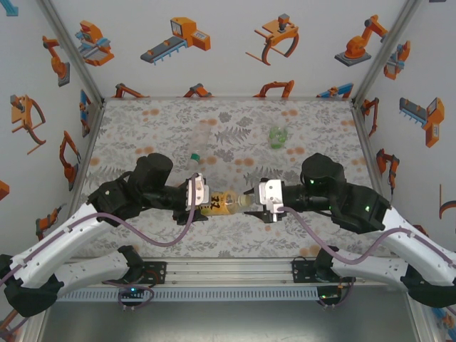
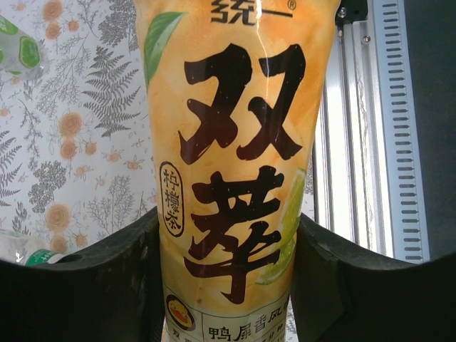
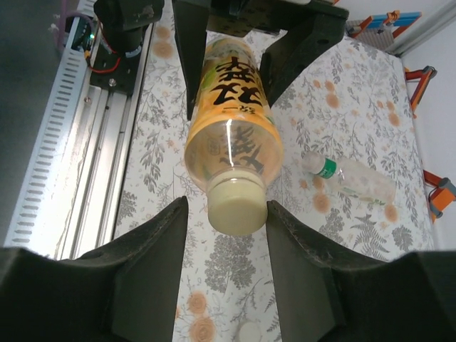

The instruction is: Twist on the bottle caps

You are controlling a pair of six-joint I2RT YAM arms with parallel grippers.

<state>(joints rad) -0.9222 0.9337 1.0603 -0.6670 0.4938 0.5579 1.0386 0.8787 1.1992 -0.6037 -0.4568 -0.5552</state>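
The table (image 1: 142,242), with its fern-and-flower cloth, carries everything. My two arms reach in from its near edge and meet just above the middle of that edge.

Between them hangs the amber bottle (image 1: 222,205), its yellow label covered in dark writing. It lies on its side, clear of the cloth, with its neck pointing to my right. I hold it this way so one claw can brace the body while the other works the neck end-on.

The other two bottles lie well apart from us toward the back. The green-labelled clear bottle (image 1: 277,136) is far right, and the plain clear bottle (image 3: 356,182), which has a green ring at its neck, is far left. I judge they wait their turn.

My left claw (image 2: 228,231) is clamped hard across the amber bottle's labelled body, a finger pressed in on each side, so the bottle cannot spin.

My right claw (image 3: 228,214) straddles the neck. Its jaws stand apart, one finger right at the cap (image 3: 237,208) and a sliver of cloth showing past the other, so I would not call it a grip.

The cap is pale and sits square on the neck. How far it is threaded I cannot tell. Next I would pinch it evenly, then twist.
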